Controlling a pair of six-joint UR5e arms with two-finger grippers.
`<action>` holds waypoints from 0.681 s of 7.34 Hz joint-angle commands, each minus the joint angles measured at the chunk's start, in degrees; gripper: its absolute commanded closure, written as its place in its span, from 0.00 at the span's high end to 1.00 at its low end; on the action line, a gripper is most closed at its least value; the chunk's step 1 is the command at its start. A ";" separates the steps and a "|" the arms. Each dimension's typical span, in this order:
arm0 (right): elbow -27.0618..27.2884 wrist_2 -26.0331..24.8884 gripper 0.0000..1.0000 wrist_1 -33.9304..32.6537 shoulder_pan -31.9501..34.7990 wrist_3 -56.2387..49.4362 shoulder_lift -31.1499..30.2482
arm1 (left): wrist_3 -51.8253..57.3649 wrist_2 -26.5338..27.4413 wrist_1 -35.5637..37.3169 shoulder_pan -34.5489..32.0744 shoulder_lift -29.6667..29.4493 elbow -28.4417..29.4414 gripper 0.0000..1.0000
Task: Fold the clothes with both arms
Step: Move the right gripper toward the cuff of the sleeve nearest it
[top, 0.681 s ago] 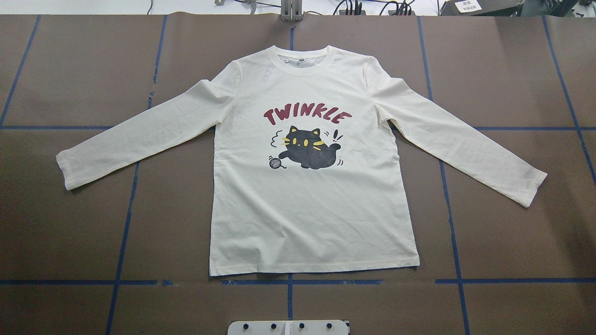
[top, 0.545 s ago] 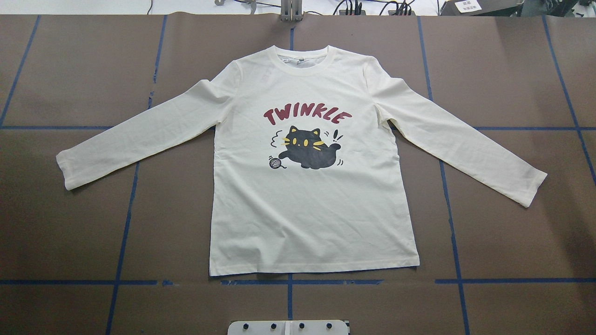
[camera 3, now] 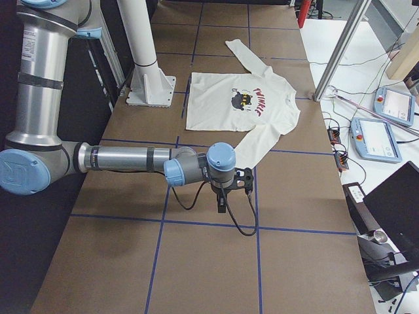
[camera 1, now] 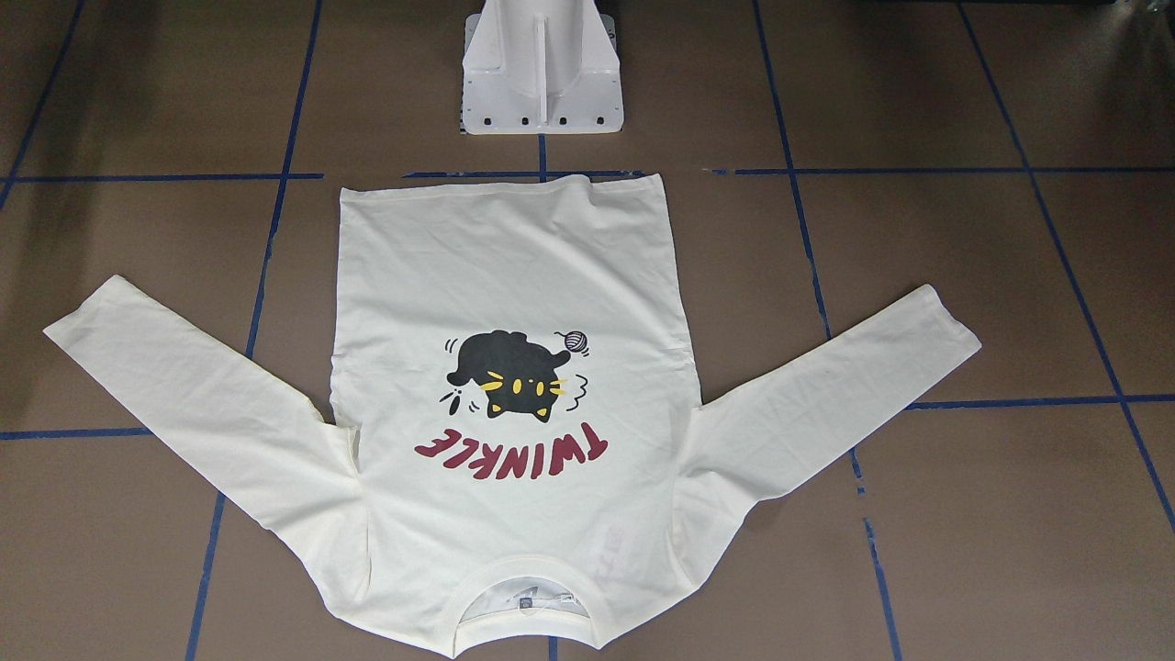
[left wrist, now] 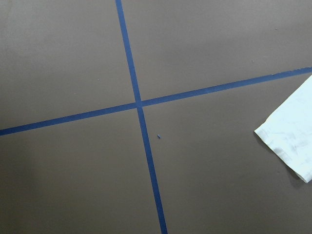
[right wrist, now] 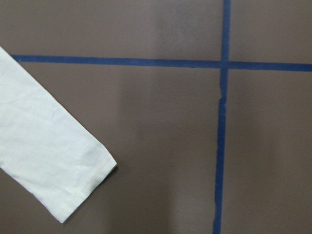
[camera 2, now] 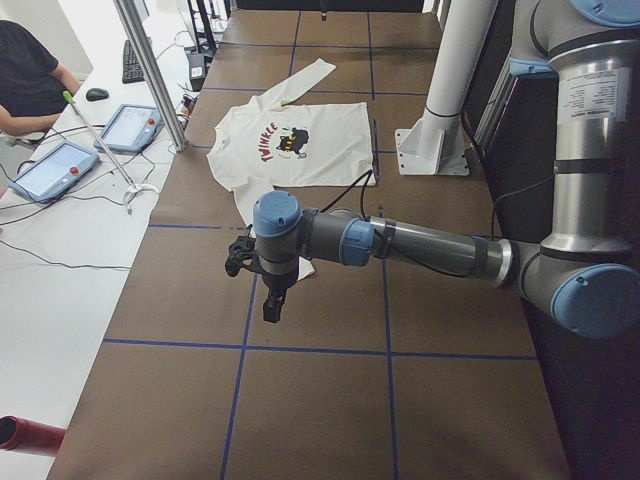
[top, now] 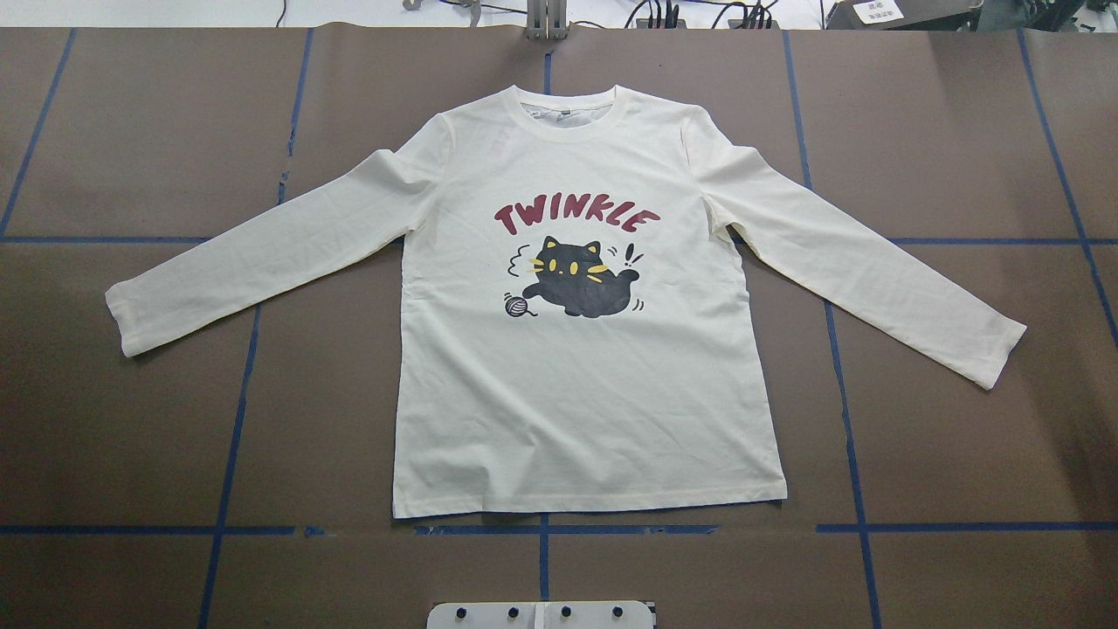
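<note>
1. Fingers of the left gripper (camera 2: 270, 312) show only from the table's left end, small and dark, so I cannot tell whether they stand apart or together; no cloth appears to hang from them; the gripper points down over bare tabletop (camera 2: 330, 400) toward its left end, near the nearer sleeve of the T-shirt (camera 2: 320, 150)
2. From the right end, the right gripper (camera 3: 222, 208) hangs the same way over the tabletop's right end, near the other sleeve; its fingers' state I cannot tell either
3. Left wrist view: no fingers in frame; one cuff corner (left wrist: 290, 141) lies flat on the tabletop beside crossing blue tape lines (left wrist: 139, 105)
4. Right wrist view: again no fingers; the other cuff (right wrist: 73, 175) lies flat, untouched
5. Overhead: the T-shirt is spread flat, print up, mid-tabletop; its collar (top: 572, 109) is toward the far edge and its hem toward the robot's edge; the sleeves slant out toward the left and right ends; neither arm reaches into this view
6. Front-facing view: the same lie, with the hem just short of the white pedestal base (camera 1: 542, 83); by my judgement no fold is made yet, so the whole task is left: both sleeves to bring in, then the body to double over; the cuffs look the likely first grasp
</note>
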 commanded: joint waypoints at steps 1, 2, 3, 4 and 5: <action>-3.86 0.60 1.00 9.92 -9.64 7.11 0.58 | -0.03 -3.95 -5.09 0.22 0.70 0.36 1.00; -6.40 -1.15 1.00 15.01 -12.21 13.87 1.02 | -0.12 -3.98 -5.99 0.22 0.71 0.01 1.00; -10.25 -3.87 1.00 20.11 -15.37 20.81 3.29 | -0.29 -3.98 -6.69 0.22 0.71 -0.08 1.00; -12.46 -5.55 0.99 23.46 -17.23 27.49 4.62 | -0.38 -3.98 -6.79 0.22 0.71 -0.08 1.00; -12.49 -6.17 0.89 23.93 -17.33 30.78 4.63 | -0.38 -3.98 -6.70 0.22 0.71 -0.25 1.00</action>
